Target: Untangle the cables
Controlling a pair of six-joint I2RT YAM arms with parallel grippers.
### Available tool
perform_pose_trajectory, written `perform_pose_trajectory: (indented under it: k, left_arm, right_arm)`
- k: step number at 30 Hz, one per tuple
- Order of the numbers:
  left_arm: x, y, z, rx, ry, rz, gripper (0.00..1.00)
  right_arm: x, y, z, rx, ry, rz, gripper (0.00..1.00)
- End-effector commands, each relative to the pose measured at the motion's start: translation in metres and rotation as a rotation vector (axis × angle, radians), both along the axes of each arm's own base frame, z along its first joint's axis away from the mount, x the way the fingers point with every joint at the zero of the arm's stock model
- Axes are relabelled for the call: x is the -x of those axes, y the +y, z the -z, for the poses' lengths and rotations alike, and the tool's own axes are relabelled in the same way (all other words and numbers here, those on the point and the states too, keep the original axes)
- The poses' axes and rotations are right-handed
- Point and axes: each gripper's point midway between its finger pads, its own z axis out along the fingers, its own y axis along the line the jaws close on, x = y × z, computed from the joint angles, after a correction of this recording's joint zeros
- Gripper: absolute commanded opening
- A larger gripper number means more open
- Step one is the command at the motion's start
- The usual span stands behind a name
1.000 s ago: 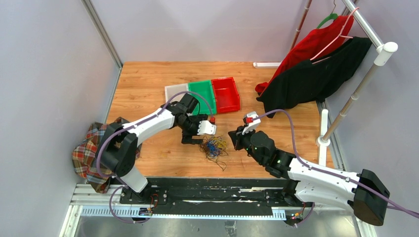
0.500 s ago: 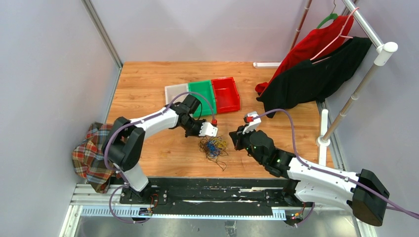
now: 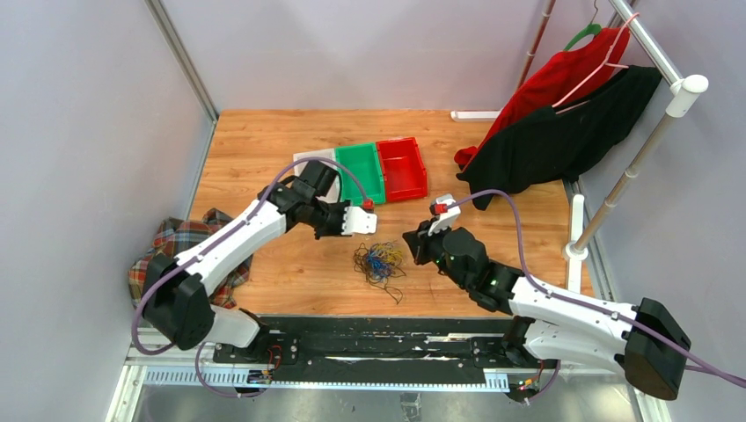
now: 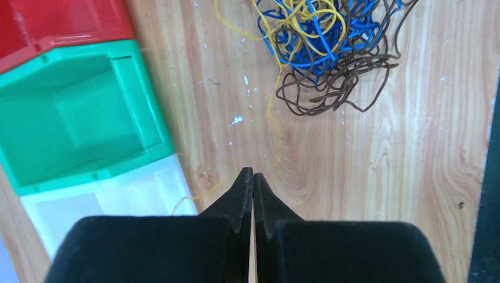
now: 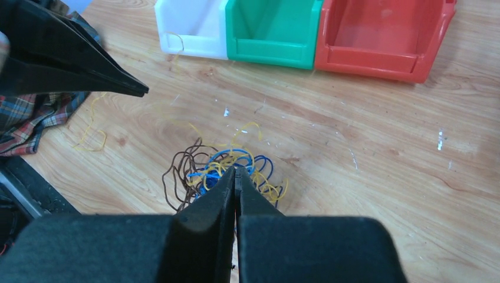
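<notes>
Overhead, looked down on a pale wood-grain worktop, scuffed and flecked with small white marks, boxed in by plain lilac-grey walls. Noted a metal rail running along the near edge. Saw three open bins touching in a row toward the far middle: white bin, green bin, red bin. Spotted a plaid cloth draped over the near left corner. Past the right edge, made out a white-poled rack carrying a red garment and a black garment, with a green hanger on top.

Found the cables as one loose tangle of blue, yellow and brown strands, lying flat toward the middle of the near edge, between the two grippers and apart from the bins. Traced one yellow strand out of that tangle across the wood up to the tips of the left gripper. Found left gripper clamped fully together beside the white and green bins; could not tell whether the strand was pinched. Found right gripper likewise pressed closed, grasping nothing visible, poised at the right side of the tangle.
</notes>
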Motion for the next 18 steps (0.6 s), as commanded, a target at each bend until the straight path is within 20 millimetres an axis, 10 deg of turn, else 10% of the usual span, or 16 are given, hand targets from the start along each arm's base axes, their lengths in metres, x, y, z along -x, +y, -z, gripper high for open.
perform_pose_trajectory:
  k: [1,4,9,18]
  left_arm:
    - [0.014,0.001,-0.030,0.054,0.063,-0.077,0.01]
    - [0.017,-0.001,-0.057,0.098,0.074,-0.115,0.01]
    - [0.027,-0.002,-0.086,0.145,0.078,-0.127,0.01]
    - [0.009,0.003,-0.005,0.025,0.105,-0.134,0.49]
  right_arm:
    - [-0.002,0.009,-0.030,-0.056,-0.054,-0.040,0.05]
    - [0.000,0.021,-0.041,-0.071,-0.082,-0.091,0.37]
    - [0.001,0.049,-0.047,0.002,-0.138,-0.172,0.47]
    - [-0.017,0.047,0.000,0.027,-0.016,-0.031,0.47]
